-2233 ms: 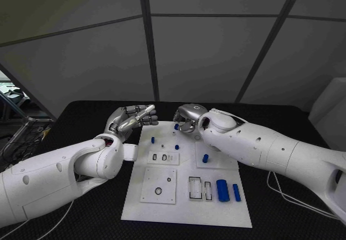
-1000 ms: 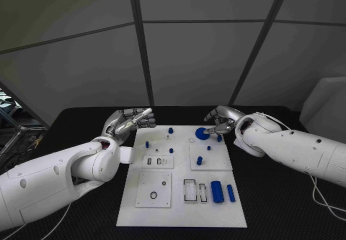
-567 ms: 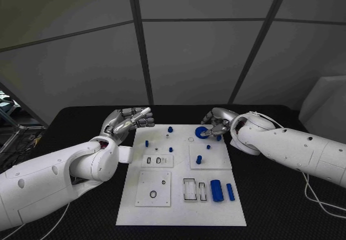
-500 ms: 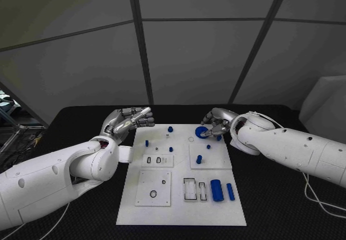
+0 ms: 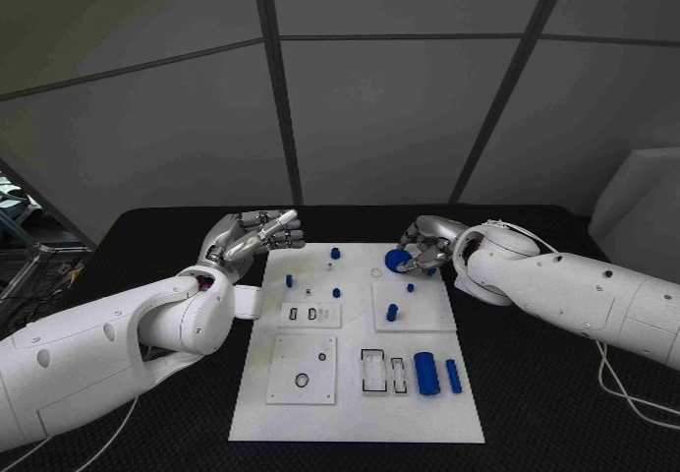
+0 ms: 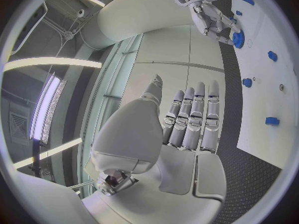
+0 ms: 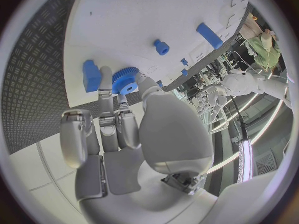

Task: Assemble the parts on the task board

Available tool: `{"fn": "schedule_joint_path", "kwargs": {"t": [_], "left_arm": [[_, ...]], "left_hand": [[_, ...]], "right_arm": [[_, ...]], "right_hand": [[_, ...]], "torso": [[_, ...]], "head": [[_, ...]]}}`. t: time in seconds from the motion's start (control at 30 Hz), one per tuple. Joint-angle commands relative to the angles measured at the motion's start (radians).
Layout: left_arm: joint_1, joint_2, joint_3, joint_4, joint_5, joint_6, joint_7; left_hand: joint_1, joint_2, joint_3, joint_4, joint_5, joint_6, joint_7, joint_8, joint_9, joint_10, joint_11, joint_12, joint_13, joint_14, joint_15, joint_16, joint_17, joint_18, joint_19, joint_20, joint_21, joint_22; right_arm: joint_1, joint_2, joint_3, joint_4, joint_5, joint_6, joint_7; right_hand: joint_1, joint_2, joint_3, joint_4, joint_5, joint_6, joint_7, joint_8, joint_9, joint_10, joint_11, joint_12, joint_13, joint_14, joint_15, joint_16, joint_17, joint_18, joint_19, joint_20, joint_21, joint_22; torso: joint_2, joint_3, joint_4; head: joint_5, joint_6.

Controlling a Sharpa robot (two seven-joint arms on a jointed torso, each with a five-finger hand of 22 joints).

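The white task board (image 5: 355, 403) lies in the middle of the black table. My right hand (image 5: 429, 243) hovers over the board's far right part and pinches a blue gear (image 5: 397, 260) between thumb and fingers; the right wrist view shows the blue gear (image 7: 126, 80) at the fingertips (image 7: 106, 74), just above the board (image 7: 156, 10). My left hand (image 5: 260, 236) hangs above the board's far left corner and holds nothing. In the left wrist view the left hand's fingers (image 6: 190, 117) lie straight, side by side.
Small blue pegs (image 5: 334, 254) stand on the board's far half, and two pegs stand on the right square plate. Two blue cylinders (image 5: 426, 374) lie at the near right beside rectangular slots (image 5: 374, 373). The near left plate has round holes.
My right hand has swung from the board's far middle to its far right and closed in on the blue gear. The left hand has stayed put. The camera has shifted.
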Motion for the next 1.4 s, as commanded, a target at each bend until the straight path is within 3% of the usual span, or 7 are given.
{"fn": "schedule_joint_path", "kwargs": {"t": [0.03,0.43,0.73,0.83,1.17,1.4], "left_arm": [[0.001,0.000,0.001,0.000,-0.006,0.004,0.006],[0.001,0.000,0.001,0.000,-0.005,0.003,0.004],[0.001,-0.001,0.001,0.000,-0.005,0.002,0.001],[0.001,-0.001,0.001,0.001,-0.005,0.002,0.001],[0.001,-0.002,0.001,0.002,-0.005,0.001,0.000],[0.001,-0.003,0.001,0.002,-0.005,-0.001,-0.001]], "left_hand": [[-0.004,0.005,-0.001,-0.007,-0.005,0.004,0.000,0.002,-0.001,0.001,0.002,-0.001,0.000,0.008,0.000,-0.006,0.002,0.011,-0.006,-0.003,0.007,0.002],[-0.004,0.005,-0.001,-0.007,-0.005,0.004,0.000,0.002,-0.001,0.001,0.002,-0.001,0.000,0.008,0.000,-0.006,0.002,0.011,-0.006,-0.003,0.007,0.002],[-0.003,0.007,0.000,-0.008,-0.004,0.003,0.000,0.001,-0.001,0.000,0.003,-0.002,-0.001,0.008,0.001,-0.006,0.002,0.011,-0.006,-0.003,0.008,0.002],[-0.003,0.007,0.000,-0.008,-0.004,0.003,0.000,0.001,-0.001,0.000,0.003,-0.002,-0.001,0.008,0.001,-0.006,0.002,0.011,-0.006,-0.003,0.008,0.002],[-0.002,0.009,0.001,-0.009,-0.004,0.003,0.001,0.001,-0.001,0.000,0.003,-0.003,-0.001,0.008,0.001,-0.007,0.002,0.011,-0.006,-0.003,0.008,0.002],[-0.002,0.010,0.001,-0.010,-0.005,0.002,0.002,-0.001,-0.001,-0.002,0.004,-0.005,-0.001,0.008,0.001,-0.007,0.002,0.011,-0.007,-0.003,0.008,0.002]], "right_arm": [[0.002,0.001,0.000,0.000,-0.021,0.012,-0.018],[0.001,0.002,0.001,0.003,-0.022,0.009,-0.022],[0.001,0.001,0.001,0.014,-0.025,-0.039,-0.009],[0.001,0.000,0.001,0.018,-0.034,-0.062,-0.006],[0.000,-0.010,0.000,0.054,-0.055,-0.112,0.005],[0.000,-0.025,0.001,0.126,-0.073,-0.154,-0.012]], "right_hand": [[0.007,0.007,0.006,-0.004,0.007,0.007,-0.001,0.004,0.000,0.024,0.000,0.007,0.148,0.029,0.004,-0.007,0.001,-0.018,0.062,0.003,0.005,0.213],[0.006,0.028,0.016,-0.007,0.026,0.025,-0.004,0.016,0.003,0.046,-0.002,0.033,0.180,0.029,0.002,-0.009,0.003,-0.022,0.078,0.002,0.015,0.232],[0.047,0.089,0.091,-0.034,-0.004,0.132,-0.031,0.057,0.015,0.082,-0.025,0.072,0.228,0.027,-0.013,-0.013,0.004,-0.027,0.093,-0.010,0.024,0.251],[0.053,0.096,0.108,-0.042,-0.003,0.145,-0.035,0.058,0.016,0.087,-0.029,0.077,0.234,0.026,-0.016,-0.014,0.004,-0.029,0.097,-0.014,0.026,0.256],[0.045,0.092,0.126,-0.048,0.000,0.146,-0.034,0.049,0.012,0.091,-0.028,0.080,0.238,0.026,-0.016,-0.015,0.005,-0.030,0.103,-0.016,0.030,0.263],[0.036,0.084,0.136,-0.050,0.010,0.147,-0.033,0.041,0.008,0.091,-0.027,0.080,0.238,0.027,-0.016,-0.016,0.005,-0.030,0.103,-0.016,0.030,0.263]], "torso": [[0.000,0.0002,-0.0003],[0.000,0.0000,-0.0002],[-0.001,0.0001,-0.0002],[0.000,0.0001,-0.0001],[0.000,-0.0003,0.0015],[-0.002,-0.0001,-0.0002]], "head": [[0.001,-0.001],[0.000,-0.003],[-0.001,-0.006],[-0.001,-0.006],[-0.004,-0.005],[0.000,-0.005]]}}
